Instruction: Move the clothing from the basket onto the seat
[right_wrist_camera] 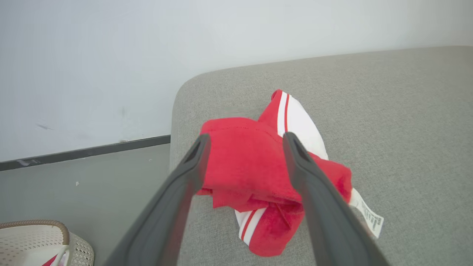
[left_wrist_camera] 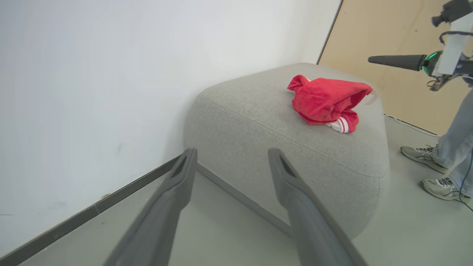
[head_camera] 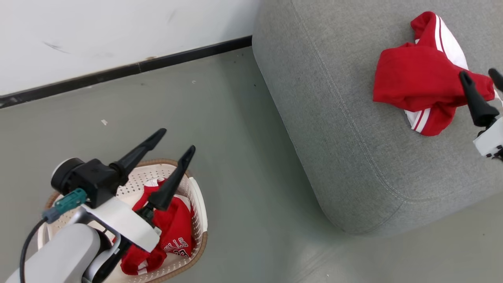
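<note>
Head view; garment (head_camera: 416, 86) on seat (head_camera: 334, 118) (crumpled)

I work in a bare test room: white wall (left_wrist_camera: 92, 74), black skirting (head_camera: 118, 72), grey-green floor (head_camera: 243, 157). One grey sofa (head_camera: 353, 157) stands by a plywood panel (left_wrist_camera: 388, 37), a person's trainers (left_wrist_camera: 421, 157) beside a cable (left_wrist_camera: 406, 124).

Basket (head_camera: 199, 206) — cut by the lower edge; its red garment (head_camera: 180, 224) lies partly behind the left gripper (head_camera: 176, 140), lettering half covered. Right gripper (head_camera: 478, 74) cut by the right edge. Label (right_wrist_camera: 369, 218) print too small to read. Person (left_wrist_camera: 452, 140) — cut off above the legs.
</note>
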